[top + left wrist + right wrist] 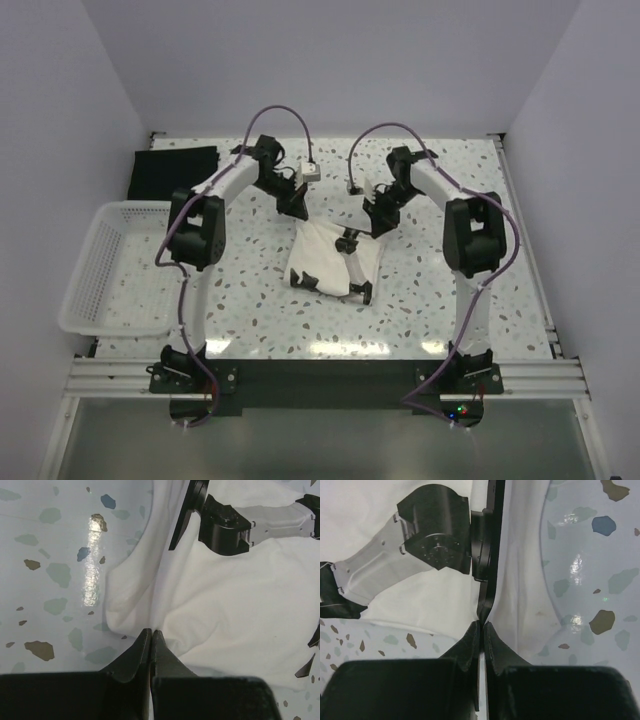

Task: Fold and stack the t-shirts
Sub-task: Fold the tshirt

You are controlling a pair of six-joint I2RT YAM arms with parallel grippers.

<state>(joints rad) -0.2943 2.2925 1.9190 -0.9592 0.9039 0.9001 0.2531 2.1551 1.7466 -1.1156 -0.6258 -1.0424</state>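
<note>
While left gripper (151, 631) and right gripper (481, 625) pinch cream t-shirt (330, 262); basket (82, 280) near black t-shirt (172, 170)

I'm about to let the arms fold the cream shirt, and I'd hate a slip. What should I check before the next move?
1. Left pincer shut on the cream t-shirt edge: ok.
2. Right pincer shut on the same shirt: ok.
3. Shirt spread flat: not ok, folded and held up by its far edge.
4. Black t-shirt lying apart, at the far left corner: ok.
5. Basket apart from the cream shirt: ok.
</note>
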